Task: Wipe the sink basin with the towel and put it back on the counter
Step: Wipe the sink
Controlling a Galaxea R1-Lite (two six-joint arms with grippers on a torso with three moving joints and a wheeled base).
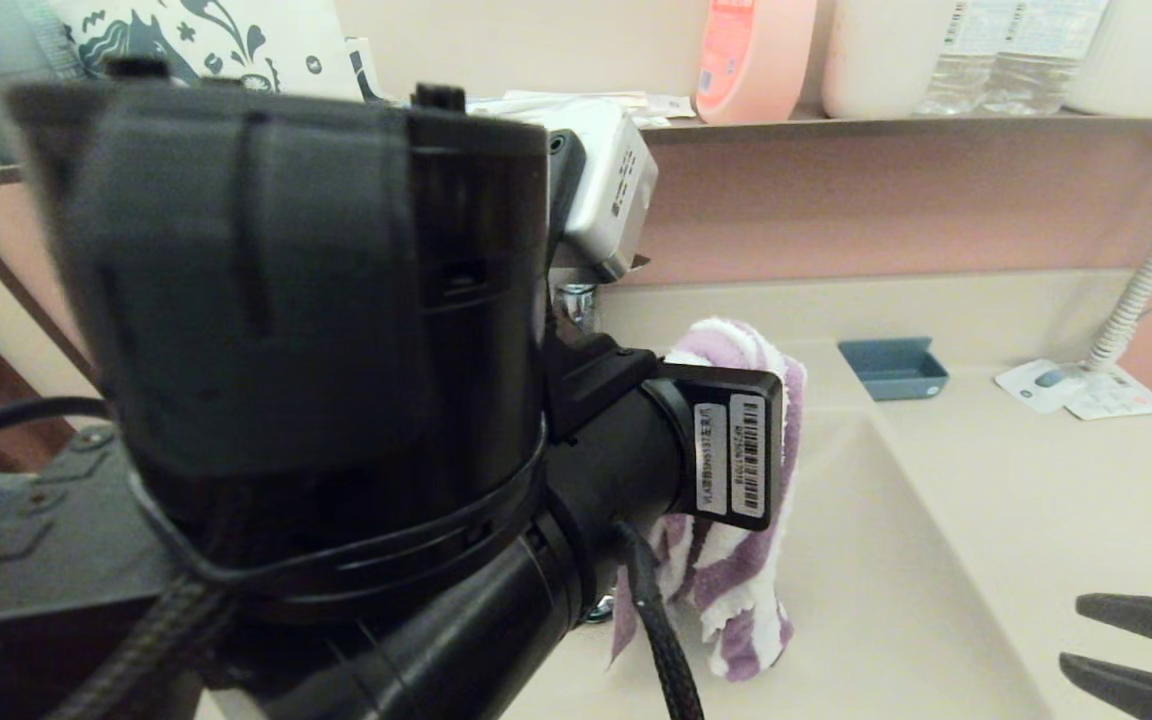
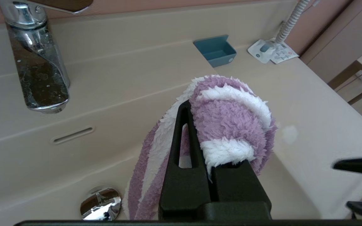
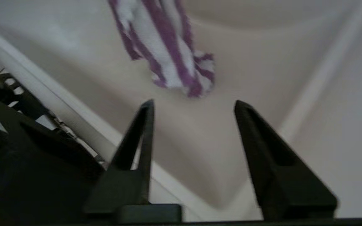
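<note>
Towel (image 2: pixel 228 122), purple-white striped terry, bunched in left tool (image 2: pixel 200 131), hanging over sink basin (image 2: pixel 74 163)

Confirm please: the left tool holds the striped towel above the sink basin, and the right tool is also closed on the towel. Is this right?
Not quite. The left tool does hold the towel above the sink basin, but the right tool is open and grips nothing; the towel hangs beyond its tips. The right wrist view shows this.
</note>
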